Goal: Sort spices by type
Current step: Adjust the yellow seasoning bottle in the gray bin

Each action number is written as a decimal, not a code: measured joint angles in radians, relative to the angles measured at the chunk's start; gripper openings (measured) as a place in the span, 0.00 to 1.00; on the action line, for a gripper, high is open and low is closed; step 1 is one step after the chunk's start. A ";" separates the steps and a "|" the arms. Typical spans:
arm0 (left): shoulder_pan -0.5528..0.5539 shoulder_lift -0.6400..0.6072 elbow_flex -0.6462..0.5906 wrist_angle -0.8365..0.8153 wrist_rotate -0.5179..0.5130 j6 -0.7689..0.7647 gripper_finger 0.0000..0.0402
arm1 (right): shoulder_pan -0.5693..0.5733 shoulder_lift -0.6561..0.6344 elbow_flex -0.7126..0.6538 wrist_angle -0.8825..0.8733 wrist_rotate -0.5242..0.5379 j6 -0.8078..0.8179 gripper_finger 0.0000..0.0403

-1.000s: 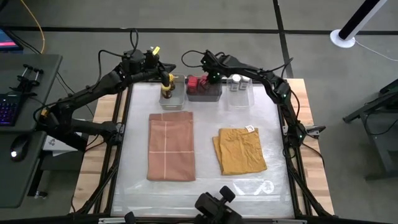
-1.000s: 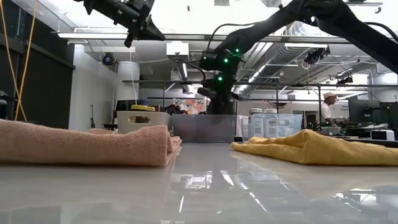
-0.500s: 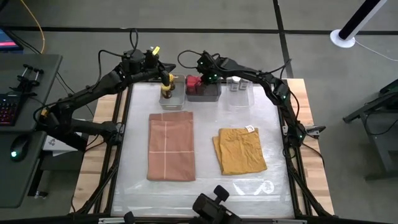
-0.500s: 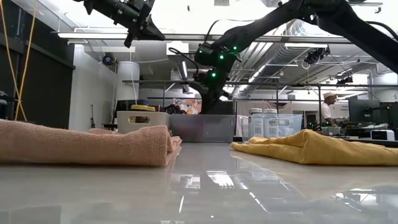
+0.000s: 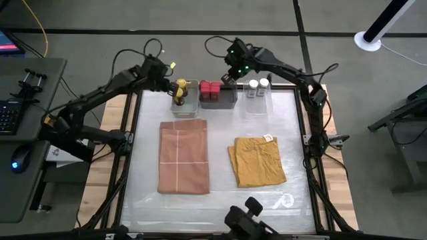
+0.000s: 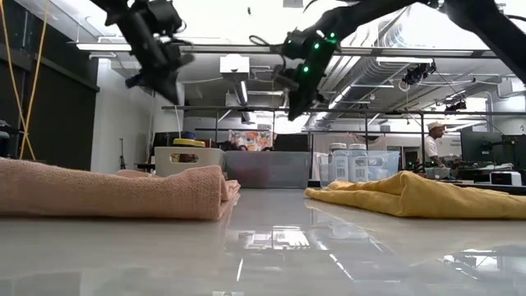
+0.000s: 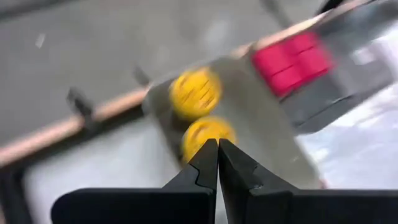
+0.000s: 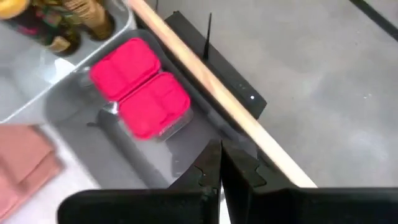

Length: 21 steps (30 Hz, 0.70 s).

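Observation:
Two yellow-lidded dark jars (image 5: 180, 88) stand in the left bin at the table's far edge, their lids (image 7: 195, 93) showing in the left wrist view. Two red boxy tins (image 5: 210, 89) lie side by side in the middle grey bin, also plain in the right wrist view (image 8: 140, 88). Two white-topped shakers (image 5: 258, 86) stand in the clear right bin. My left gripper (image 5: 168, 77) hovers shut above the jars' bin, just to its left. My right gripper (image 5: 229, 77) hangs shut above the far side of the tins' bin. Neither touches anything.
A folded pink cloth (image 5: 183, 157) and a crumpled mustard cloth (image 5: 257, 161) lie mid-table, with bare tabletop between and in front of them. The three bins (image 5: 218, 100) line the far edge. A person (image 6: 431, 141) stands far off in the room.
My right gripper has risen out of the middle bin and drawn back toward the far edge, so both red tins now show side by side. My left gripper has come down and turned toward the jars' bin.

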 joint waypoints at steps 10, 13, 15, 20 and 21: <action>0.037 0.173 -0.044 -0.113 -0.031 -0.064 0.00 | 0.011 -0.082 0.000 -0.128 -0.053 -0.011 0.00; 0.037 0.224 -0.045 -0.102 -0.031 -0.065 0.00 | 0.011 -0.107 0.000 -0.148 -0.051 -0.005 0.00; 0.037 0.248 -0.045 -0.091 -0.031 -0.059 0.00 | 0.011 -0.126 0.000 -0.156 -0.052 0.009 0.00; 0.037 0.274 -0.045 -0.044 -0.040 -0.050 0.00 | 0.012 -0.158 0.000 -0.174 -0.051 0.035 0.00; 0.037 0.274 -0.045 -0.037 -0.046 -0.046 0.00 | 0.012 -0.163 0.000 -0.177 -0.051 0.038 0.00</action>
